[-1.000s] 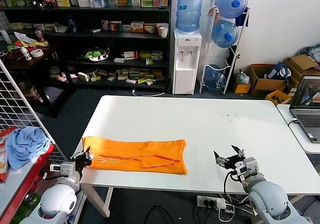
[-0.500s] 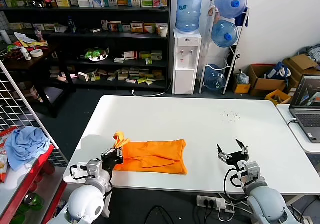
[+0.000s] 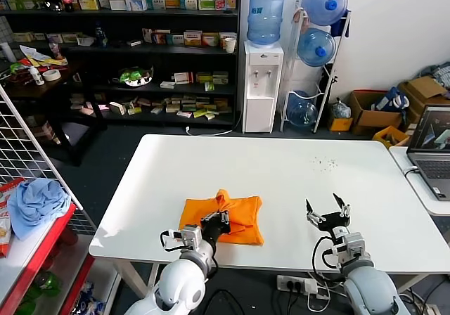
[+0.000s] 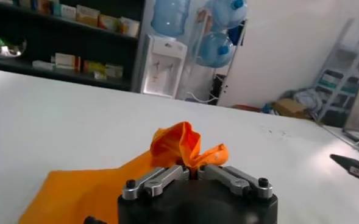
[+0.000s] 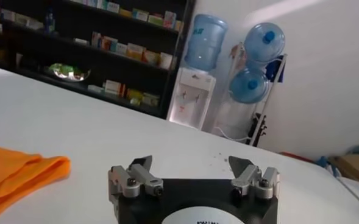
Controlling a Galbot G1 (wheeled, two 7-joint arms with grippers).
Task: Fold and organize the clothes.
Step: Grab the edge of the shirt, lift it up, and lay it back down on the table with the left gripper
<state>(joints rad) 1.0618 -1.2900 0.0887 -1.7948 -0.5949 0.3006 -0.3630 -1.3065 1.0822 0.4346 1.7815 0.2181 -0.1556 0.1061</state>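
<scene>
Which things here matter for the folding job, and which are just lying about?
In the job:
orange T-shirt, part folded on the white table
left gripper, shut on a pinch of the shirt
right gripper, open, beside the shirt

Lying about:
light blue cloth
laptop
water dispenser

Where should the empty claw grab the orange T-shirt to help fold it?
Probably the orange T-shirt by its free edge nearest the right claw, coming in low from the robot's right. That edge lies flat and uncovered; the left claw already pinches the bunched-up end.
</scene>
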